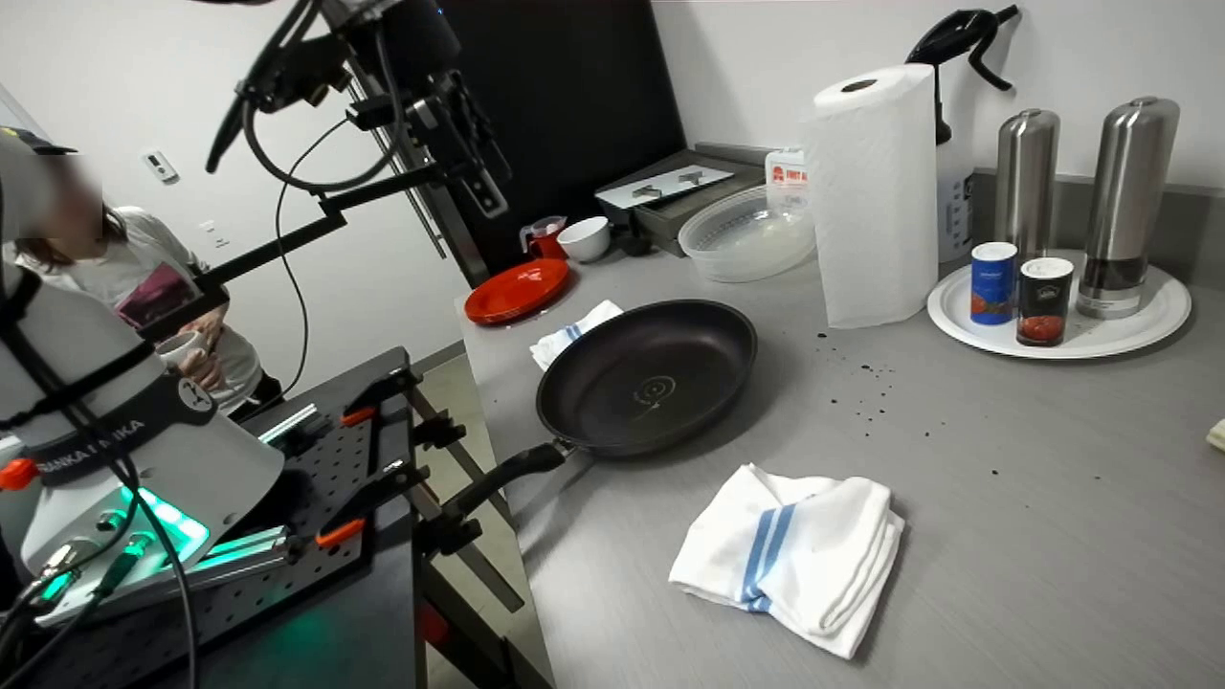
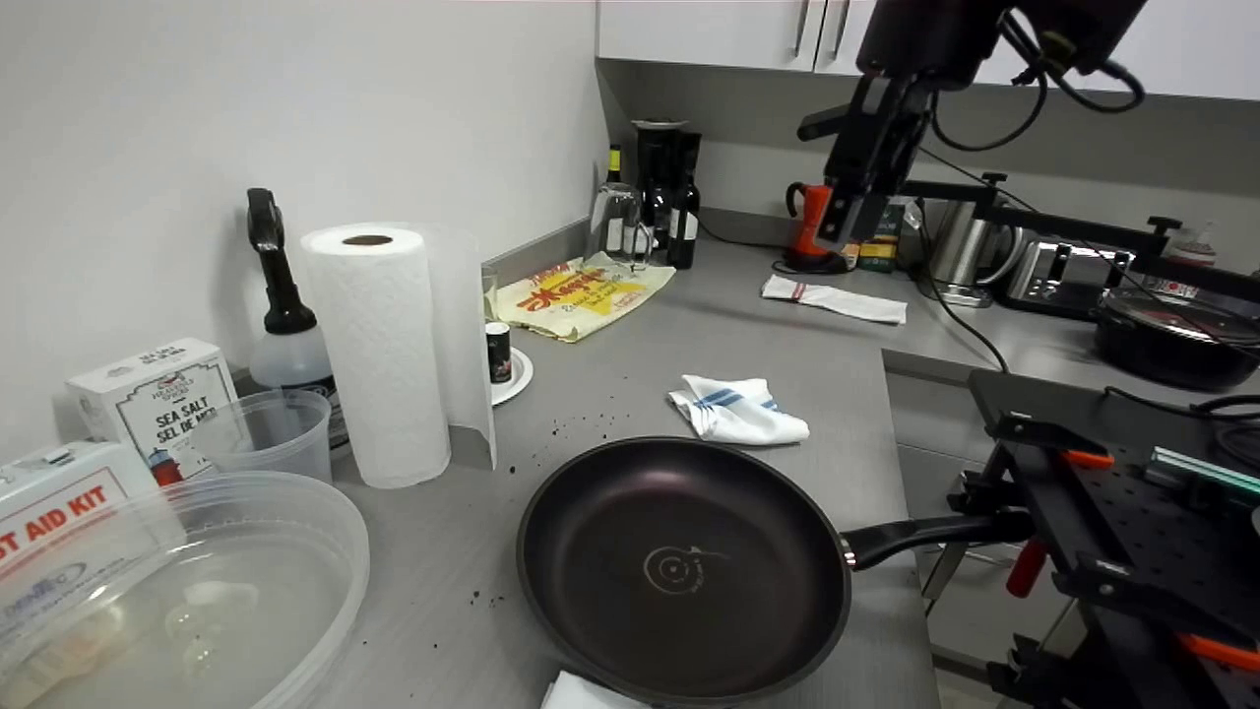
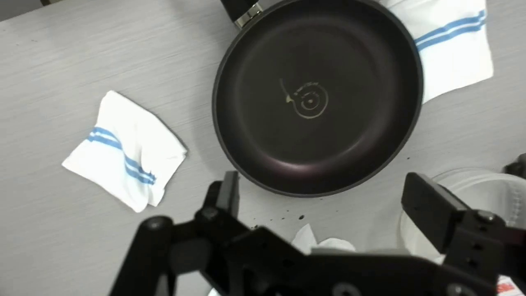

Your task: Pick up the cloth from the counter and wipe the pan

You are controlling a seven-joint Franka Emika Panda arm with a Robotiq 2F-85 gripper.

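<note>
The gripper (image 3: 322, 185) is spread and empty at the wrist view's lower edge, while the folded cloth (image 3: 131, 152) lies centre-left on the desk (image 3: 61, 230), near the pan (image 3: 320, 135) (presumably for ready wiping).

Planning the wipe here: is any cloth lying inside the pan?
No: the wrist view shows one striped cloth beside the pan, a second cloth partly hidden by it, and none inside.
</note>
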